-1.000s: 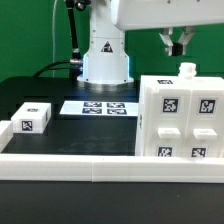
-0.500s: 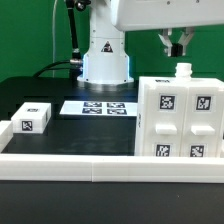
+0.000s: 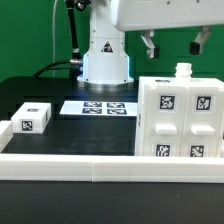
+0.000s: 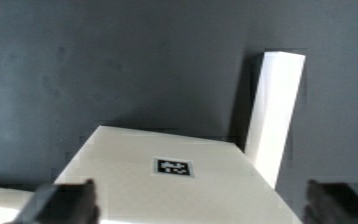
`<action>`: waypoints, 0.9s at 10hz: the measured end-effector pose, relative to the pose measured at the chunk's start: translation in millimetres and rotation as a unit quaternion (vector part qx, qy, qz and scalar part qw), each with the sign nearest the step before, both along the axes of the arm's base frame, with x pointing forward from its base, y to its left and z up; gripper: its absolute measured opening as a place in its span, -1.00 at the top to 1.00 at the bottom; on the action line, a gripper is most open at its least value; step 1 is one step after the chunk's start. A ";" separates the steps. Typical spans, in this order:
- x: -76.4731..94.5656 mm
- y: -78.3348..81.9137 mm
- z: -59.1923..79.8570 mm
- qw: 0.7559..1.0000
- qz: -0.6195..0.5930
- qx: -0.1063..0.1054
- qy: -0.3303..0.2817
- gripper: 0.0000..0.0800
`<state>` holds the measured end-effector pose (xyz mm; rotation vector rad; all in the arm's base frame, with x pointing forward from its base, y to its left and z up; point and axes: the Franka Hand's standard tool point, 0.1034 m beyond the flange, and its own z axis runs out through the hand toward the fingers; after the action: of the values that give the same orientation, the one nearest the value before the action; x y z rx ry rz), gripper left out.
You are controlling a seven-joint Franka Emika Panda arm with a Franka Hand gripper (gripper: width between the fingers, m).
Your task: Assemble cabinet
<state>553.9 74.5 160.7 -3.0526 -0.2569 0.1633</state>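
We find the gripper [image 3: 174, 49] released, fingers spread wide, holding nothing, in the exterior view's upper right above the cabinet [image 3: 181, 118], which stands at right centre. A small panel [image 3: 33, 117] sits at left centre.

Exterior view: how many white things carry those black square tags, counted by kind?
Large cabinet box: 1
Small block: 1
Flat marker board: 1
Total: 3
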 end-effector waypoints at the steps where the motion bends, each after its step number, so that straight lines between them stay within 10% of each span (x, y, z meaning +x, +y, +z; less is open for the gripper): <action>1: -11.2 0.3 -8.0 1.000 -0.020 -0.003 -0.020 -0.93; 5: -59.5 -3.6 -44.5 0.997 -0.069 -0.017 -0.041 -1.00; 9: -63.0 -6.2 -51.4 0.997 -0.068 -0.018 -0.036 -0.99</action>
<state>490.9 68.3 109.3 -3.1010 -0.0487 0.0488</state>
